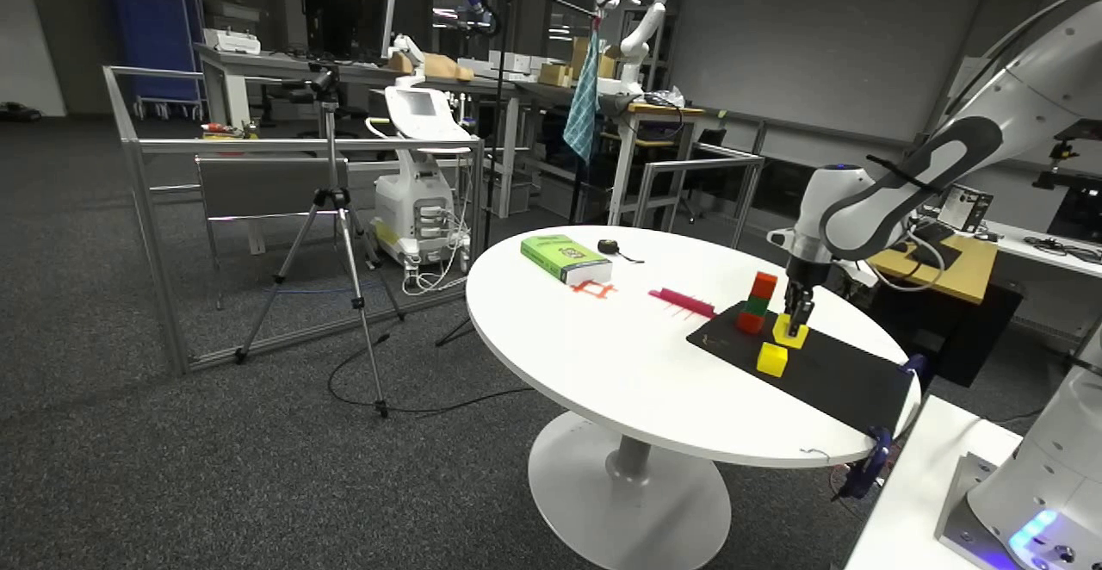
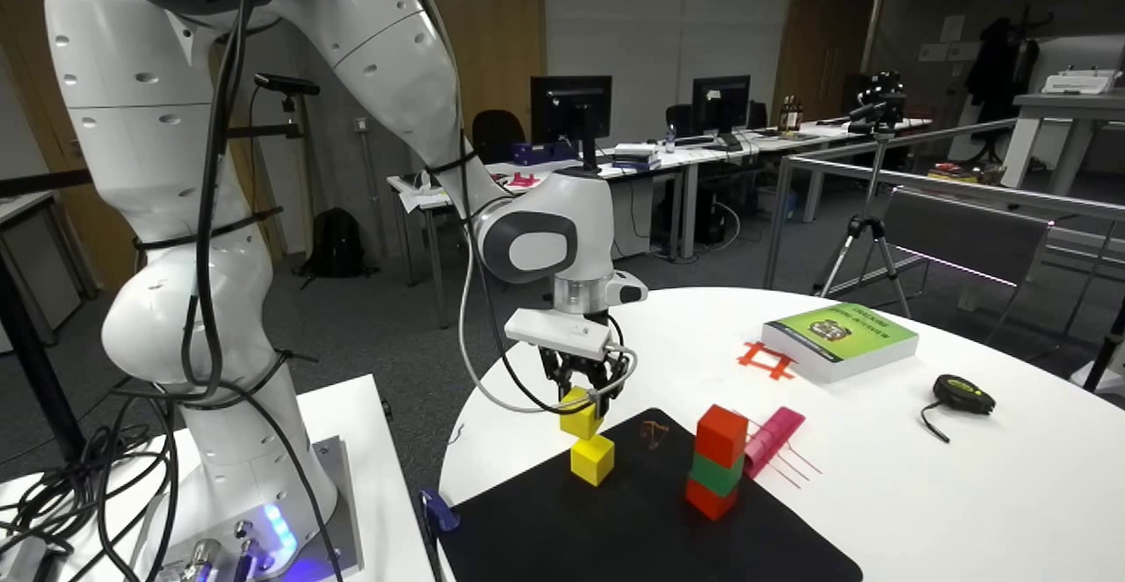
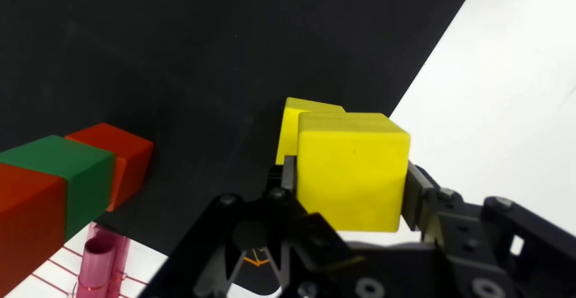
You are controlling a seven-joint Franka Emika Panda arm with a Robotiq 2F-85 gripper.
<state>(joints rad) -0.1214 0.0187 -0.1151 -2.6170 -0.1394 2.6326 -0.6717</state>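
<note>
Wrist view: held cube (image 3: pixel 352 176) overlaps lower cube (image 3: pixel 289 138), contact unclear; stack (image 3: pixel 85 176) nearby.

The upper yellow block (image 3: pixel 353 178) looks smooth and faintly glossy, the mat (image 2: pixel 615 525) matt, the table (image 1: pixel 585 363) smooth, the arm (image 2: pixel 388 74) shiny plastic, the book (image 2: pixel 839 343) paper, the tripod (image 1: pixel 332 198) metal, the towel (image 1: pixel 583 105) cloth and the carpet (image 1: pixel 258 484) rough.
</note>
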